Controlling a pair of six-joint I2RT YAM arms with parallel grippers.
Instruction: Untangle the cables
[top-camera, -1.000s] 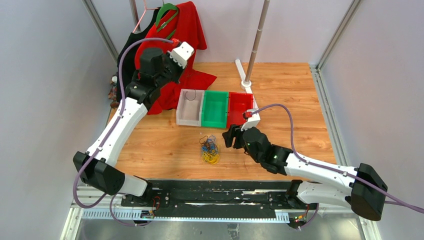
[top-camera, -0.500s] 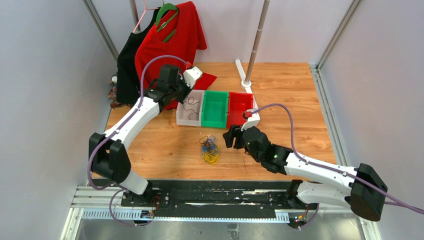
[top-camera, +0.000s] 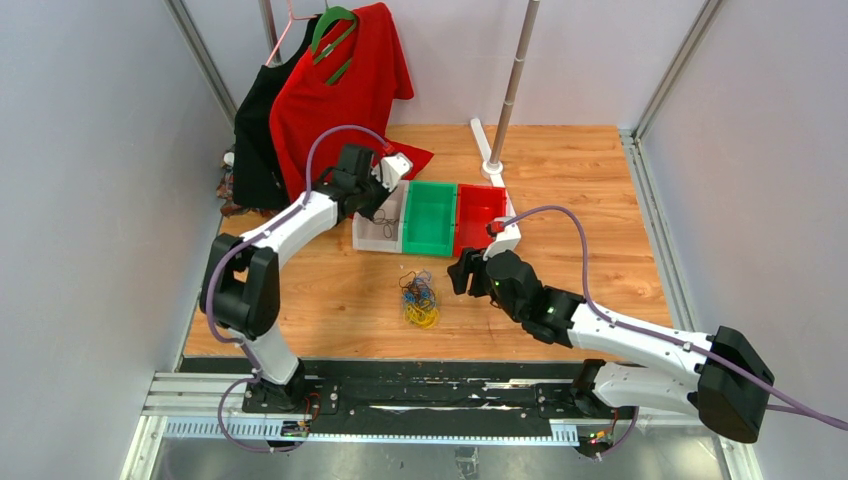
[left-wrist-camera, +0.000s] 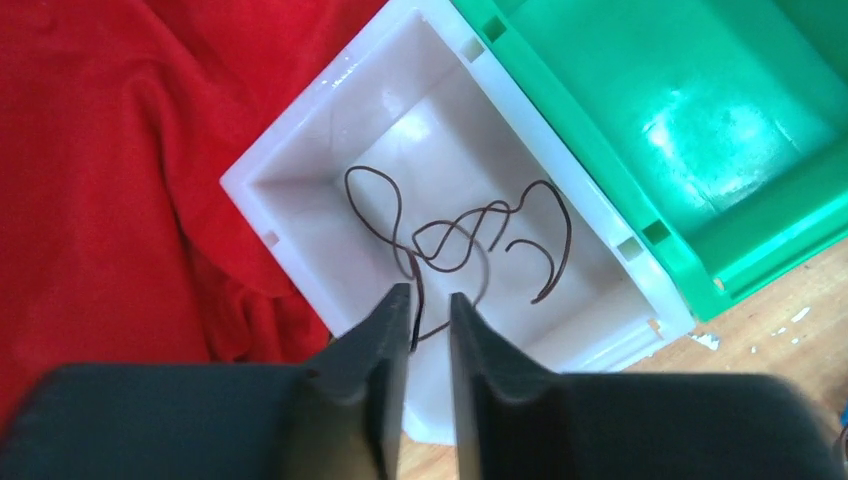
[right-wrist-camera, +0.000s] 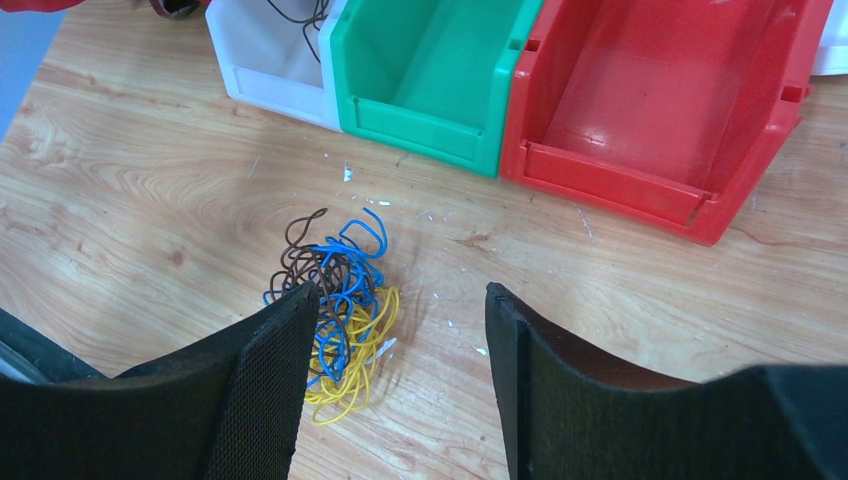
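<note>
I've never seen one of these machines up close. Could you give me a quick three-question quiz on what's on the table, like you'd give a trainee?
1. Which bin holds the lone dark brown cable? A) the white bin B) the green one C) the red one
2. True or false: the right fingers are spread wide and hold nothing.
3. Fill in the blank: the tangle of cables lying on the table is yellow, brown and ____.

Key: 1 A; 2 true; 3 blue.
</note>
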